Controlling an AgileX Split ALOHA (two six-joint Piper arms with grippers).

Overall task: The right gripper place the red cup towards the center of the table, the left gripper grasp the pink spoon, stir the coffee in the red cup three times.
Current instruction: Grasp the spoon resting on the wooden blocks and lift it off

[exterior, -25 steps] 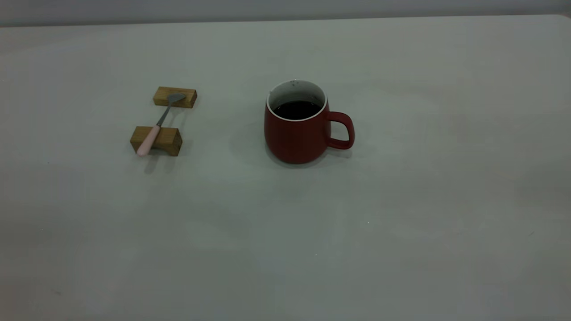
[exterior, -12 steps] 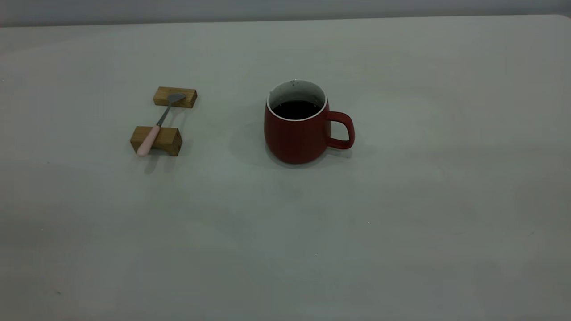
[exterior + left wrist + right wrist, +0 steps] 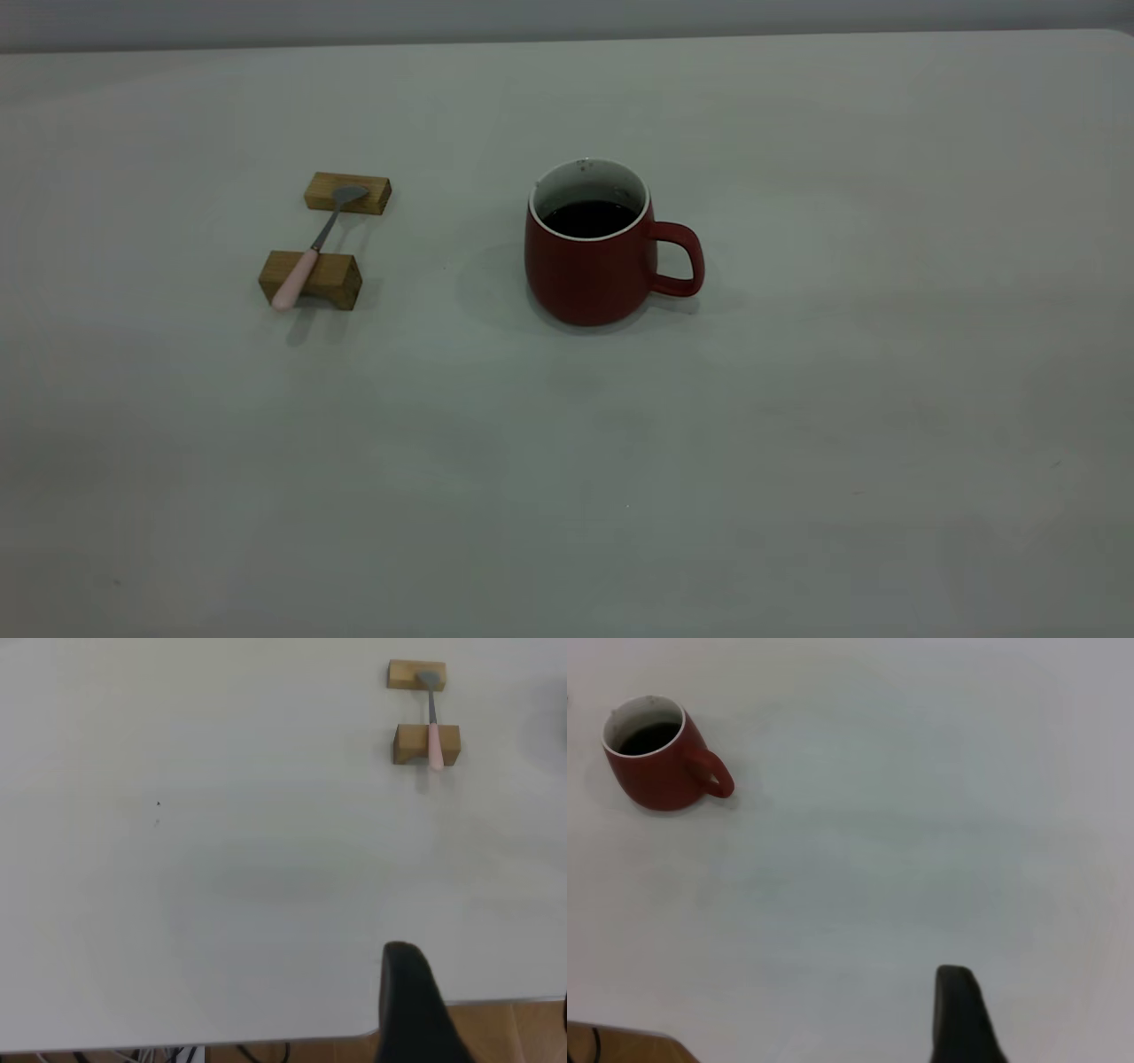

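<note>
Worktop (image 3: 797,399): plain, off-white. Red cup (image 3: 592,257) stands upright near the middle, handle pointing toward the right arm's side. Coffee (image 3: 589,218) inside, dark, well below the white rim.

Pink spoon (image 3: 312,250) well apart from the cup, on the left arm's side. It bridges two wooden blocks: grey bowl on the far block (image 3: 348,193), pink handle across the near block (image 3: 310,279), handle tip overhanging toward the camera.

Neither arm shows in the exterior view. Left gripper: only one dark finger (image 3: 409,1005) visible in the left wrist view, over the worktop edge, far from the spoon; holds nothing seen, opening cannot be told. Right gripper: one dark finger (image 3: 963,1014) likewise, far from the cup; cannot tell its opening either.
</note>
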